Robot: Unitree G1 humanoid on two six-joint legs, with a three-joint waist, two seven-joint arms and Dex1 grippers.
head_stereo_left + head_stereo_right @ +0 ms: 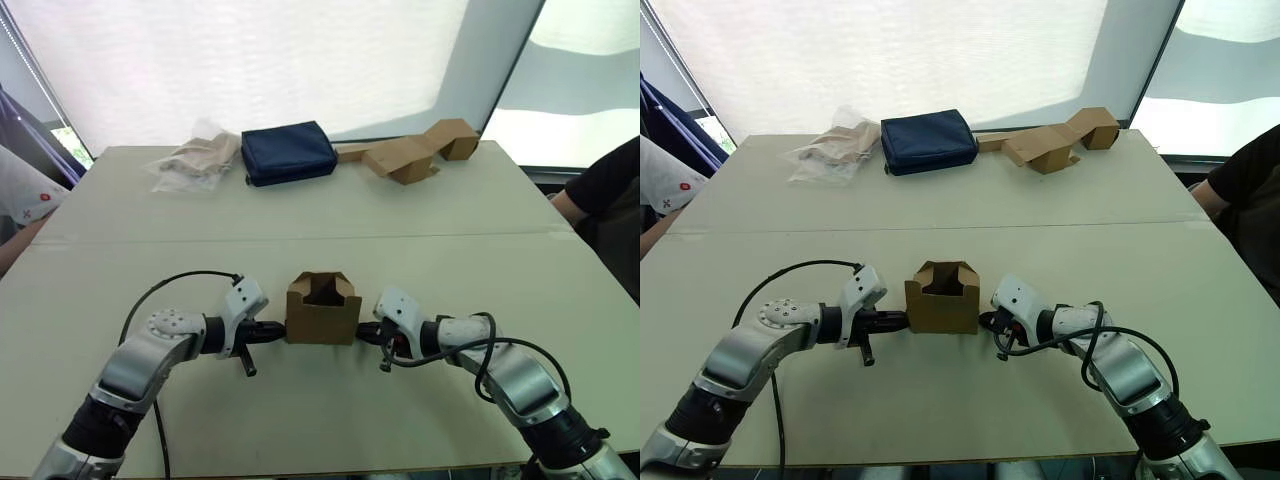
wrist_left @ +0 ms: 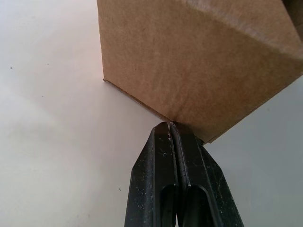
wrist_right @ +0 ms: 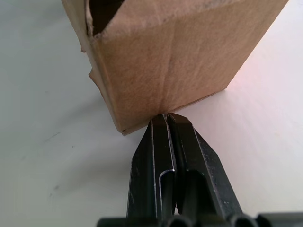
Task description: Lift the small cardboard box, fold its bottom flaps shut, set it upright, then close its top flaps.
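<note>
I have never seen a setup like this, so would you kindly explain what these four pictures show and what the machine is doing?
It is a humanoid robot with two arms, each ending in a two-fingered black hand. The two wide pictures come from cameras on its head, looking down over a pale table. The two close-ups come from cameras on its wrists, looking along the fingers. The left hand and right hand are both shut and press their tips against opposite sides of the small cardboard box, which stands on the table with its top flaps open. Neither hand grips anything. At the far edge lie a plastic bag, a navy pouch and a crooked cardboard piece.
</note>
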